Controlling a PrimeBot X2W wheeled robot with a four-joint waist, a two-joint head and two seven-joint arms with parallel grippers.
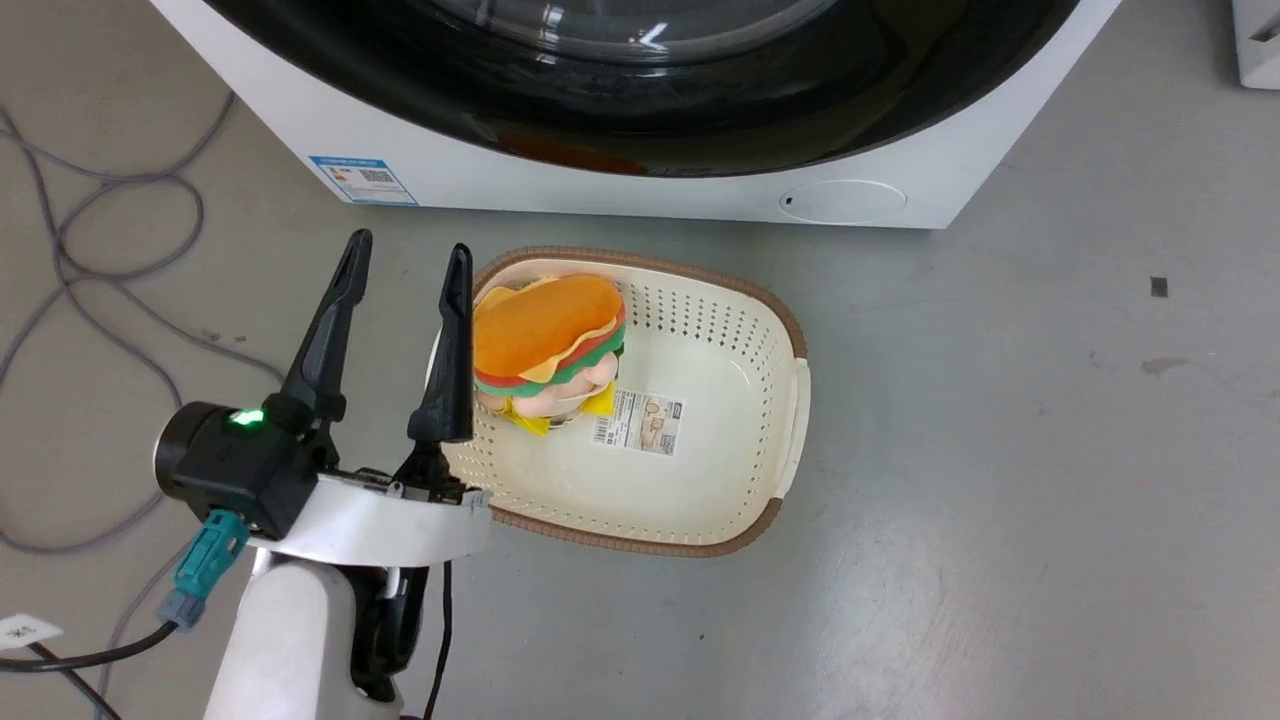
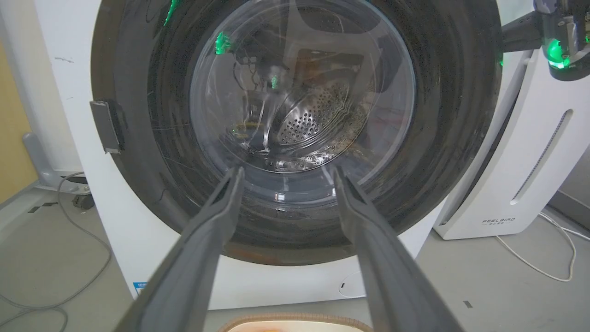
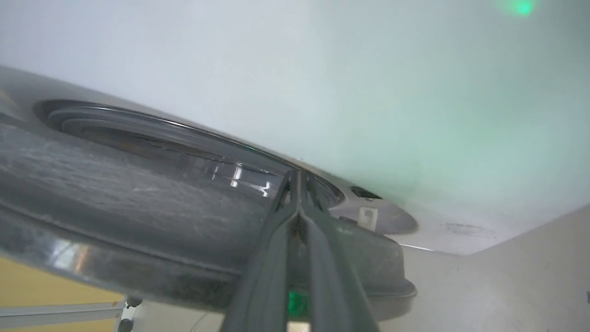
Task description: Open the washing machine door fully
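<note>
While the left gripper (image 1: 410, 243) hangs low over the floor (image 1: 1000, 500), its fingers are released and spread wide, holding nothing. Just to its right, a cream basket (image 1: 797, 400) holds a plush burger (image 1: 550, 335). Beyond them stands the washing machine (image 1: 480, 180), the washing machine door (image 1: 480, 95) lying across its front; whether it is latched I cannot tell. At the door's rim, the right gripper (image 3: 295, 180) has its fingers clenched tight together.

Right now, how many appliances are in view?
2. The washing machine, centre of the left wrist view; a slimmer white appliance beside it, at that view's right. Others may be out of frame.
</note>
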